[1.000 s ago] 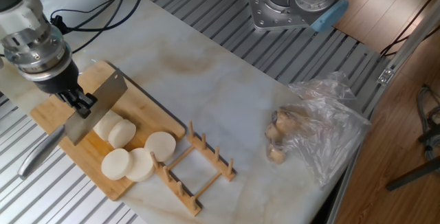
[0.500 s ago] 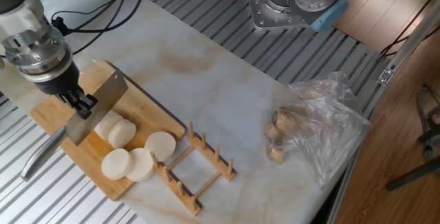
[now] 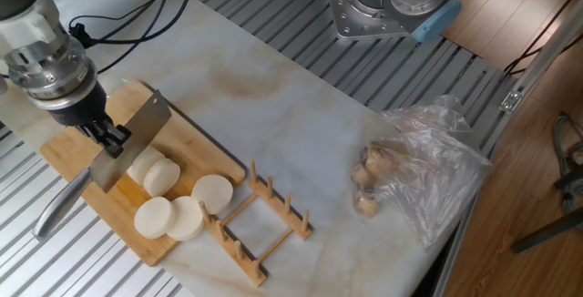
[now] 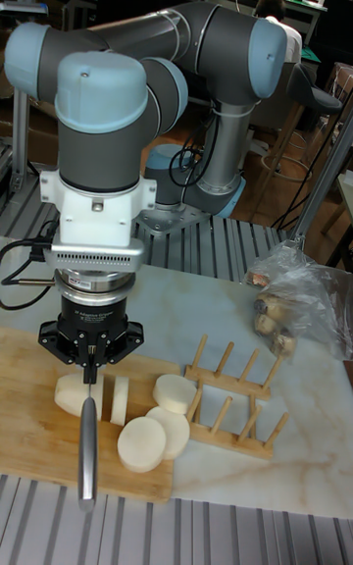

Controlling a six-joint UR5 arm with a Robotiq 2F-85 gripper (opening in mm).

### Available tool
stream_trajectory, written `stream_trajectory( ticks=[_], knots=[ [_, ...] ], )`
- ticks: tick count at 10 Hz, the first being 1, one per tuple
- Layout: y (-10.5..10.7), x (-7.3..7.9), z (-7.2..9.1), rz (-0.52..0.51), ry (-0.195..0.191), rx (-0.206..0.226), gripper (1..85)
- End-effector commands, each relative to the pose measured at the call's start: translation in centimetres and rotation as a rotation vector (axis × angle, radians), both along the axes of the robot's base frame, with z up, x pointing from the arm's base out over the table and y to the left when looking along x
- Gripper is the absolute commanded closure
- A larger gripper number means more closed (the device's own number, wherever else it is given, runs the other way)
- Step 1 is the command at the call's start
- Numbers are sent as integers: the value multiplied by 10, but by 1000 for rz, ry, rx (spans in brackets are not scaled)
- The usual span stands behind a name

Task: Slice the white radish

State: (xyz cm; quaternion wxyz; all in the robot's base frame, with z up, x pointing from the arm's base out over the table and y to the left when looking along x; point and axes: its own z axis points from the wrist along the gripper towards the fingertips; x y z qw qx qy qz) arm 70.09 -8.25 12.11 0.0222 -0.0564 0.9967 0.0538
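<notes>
The white radish lies on the wooden cutting board (image 3: 196, 149) as a short stub (image 3: 141, 162) with a cut disc (image 3: 163, 177) standing just apart from it. Three more round white slices (image 3: 186, 217) lie near the board's front corner. My gripper (image 3: 107, 138) is shut on a cleaver-like knife (image 3: 133, 141), with the blade standing edge-down over the stub and its metal handle (image 3: 60, 208) pointing out over the board's edge. In the tall view the gripper (image 4: 91, 357) hangs right above the stub (image 4: 73, 394), the knife handle (image 4: 88, 449) towards the camera and the slices (image 4: 143, 442) to the right.
A wooden dish rack (image 3: 260, 226) stands against the board's right corner. A clear plastic bag with brownish lumps (image 3: 414, 174) lies at the table's right edge. The robot base (image 3: 387, 5) and black cables (image 3: 137, 15) are at the back.
The knife has shifted slightly down towards the radish stub. The slices have not moved.
</notes>
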Motion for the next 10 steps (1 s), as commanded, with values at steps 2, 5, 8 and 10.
stream_trajectory(
  ticks=[2,5,8,10],
  knots=[
    [1,3,-3,-4,-14,14,843],
    [-1,5,-11,-14,-22,8,843],
    [0,5,-7,-34,-12,-8,843],
    [1,5,-6,-47,-21,-29,843]
  ],
)
